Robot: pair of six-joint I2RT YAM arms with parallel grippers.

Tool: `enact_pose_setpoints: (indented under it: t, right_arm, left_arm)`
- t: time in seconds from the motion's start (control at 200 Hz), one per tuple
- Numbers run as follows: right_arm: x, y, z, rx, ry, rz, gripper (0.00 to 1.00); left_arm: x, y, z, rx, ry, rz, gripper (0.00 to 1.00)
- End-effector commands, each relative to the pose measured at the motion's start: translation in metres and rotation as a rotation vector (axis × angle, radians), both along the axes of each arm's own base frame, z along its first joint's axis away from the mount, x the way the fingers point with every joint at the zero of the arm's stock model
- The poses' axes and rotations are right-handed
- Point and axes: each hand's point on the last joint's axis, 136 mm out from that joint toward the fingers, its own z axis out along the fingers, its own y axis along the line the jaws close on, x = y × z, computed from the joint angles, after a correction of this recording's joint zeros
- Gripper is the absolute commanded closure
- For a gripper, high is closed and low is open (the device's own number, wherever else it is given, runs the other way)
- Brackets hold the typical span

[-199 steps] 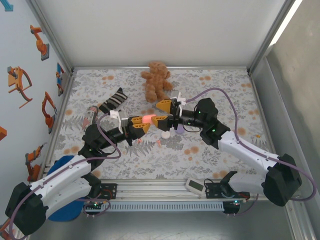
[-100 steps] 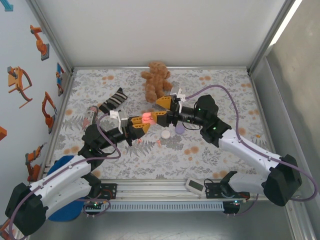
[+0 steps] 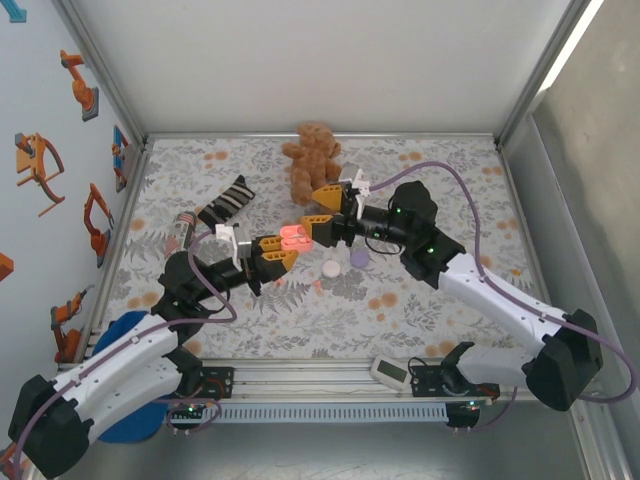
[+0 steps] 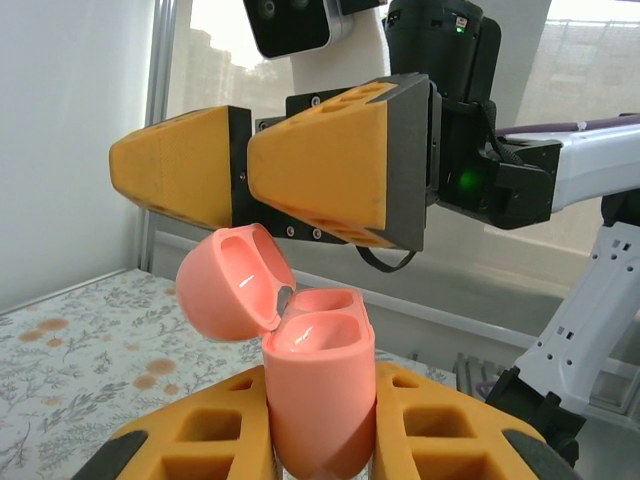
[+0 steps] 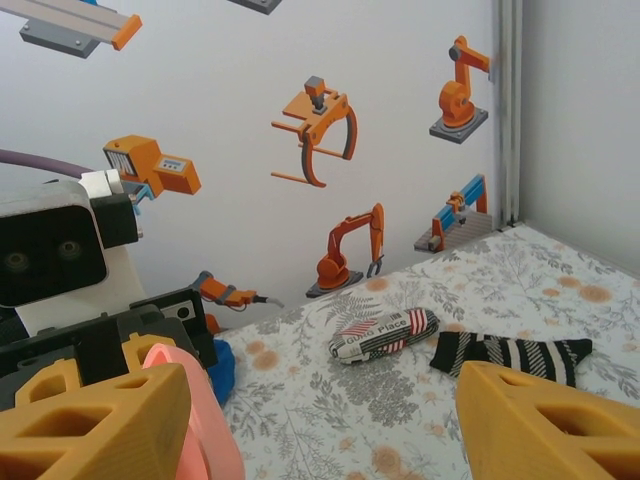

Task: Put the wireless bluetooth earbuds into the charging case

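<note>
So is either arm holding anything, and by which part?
The left gripper holds the pink charging case by its lower body, between its fingers; the right gripper is open, holding nothing.

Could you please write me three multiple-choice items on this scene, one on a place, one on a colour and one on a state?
1. Where is the charging case?
A. in a bowl
B. clamped in the left gripper
C. under a cloth

2. What colour is the charging case?
A. salmon-pink
B. blue
C. green

3. How is its lid?
A. shut
B. missing
C. hinged open

Key: 1 B, the left wrist view shows the gripper pinching it from both sides. 2 A, body and lid are both pink. 3 C, the lid tilts back and the two wells show.
</note>
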Motion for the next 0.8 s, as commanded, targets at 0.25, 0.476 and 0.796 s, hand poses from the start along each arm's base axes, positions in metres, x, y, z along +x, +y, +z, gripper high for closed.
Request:
enact_pose_setpoints:
  t: [0.25,0.476,0.796]
  right_arm:
    - [0.002,-0.027,0.014,0.002,-0.045,-0.14,0.28]
    - [0.018,-0.042,-0.016,-0.081,0.023,-0.275,0.28]
    - [0.03,-0.05,-0.071,-0.237,0.16,-0.352,0.29]
  left_arm:
    - [-0.006,0.008,0.004,0.001,-0.033,0.023,1.0]
    - [-0.012,0.015,0.003,-0.016,-0.031,0.037,1.0]
    - [-0.02,0.027,0.005,-0.019,-0.044,0.066,1.0]
